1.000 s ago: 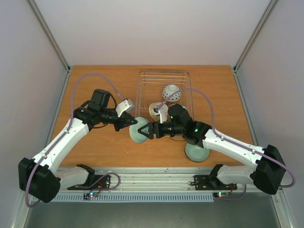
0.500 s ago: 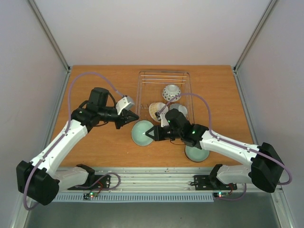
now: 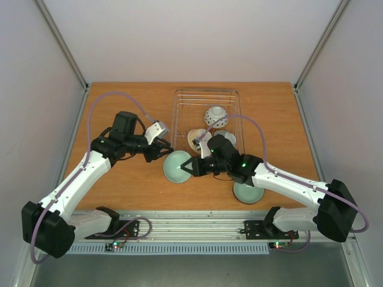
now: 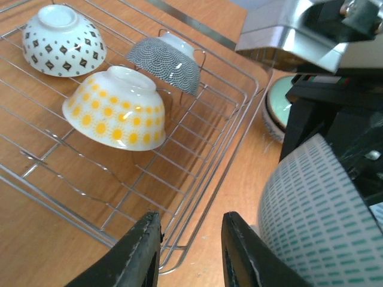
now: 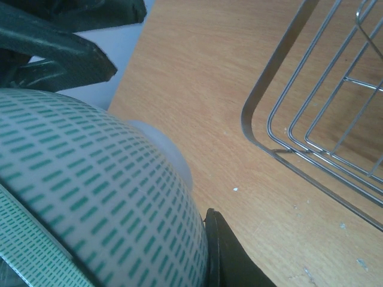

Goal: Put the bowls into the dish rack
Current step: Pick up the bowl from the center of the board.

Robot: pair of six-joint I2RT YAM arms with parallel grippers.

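Pinching the green-dashed bowl [image 3: 175, 167] by its rim in my right gripper [image 3: 189, 166], just off the near corner of the dish rack [image 3: 206, 91], I risk knocking it against my left gripper [image 3: 166, 149], spread empty alongside, or snagging wire.

The left gripper [image 4: 191, 239] holds its two dark fingers apart over a corner of the dish rack [image 4: 239, 134]. Three bowls lie upside down in the rack: a white diamond-dotted bowl [image 4: 60, 39], a yellow-flowered bowl [image 4: 116, 110] and a tilted grey scale-patterned bowl [image 4: 170, 60]. At right a green-dashed bowl [image 4: 317, 221] sits under the black right arm [image 4: 326, 128]. Behind it a pale green bowl [image 4: 276, 104] rests on the table [image 4: 36, 251].
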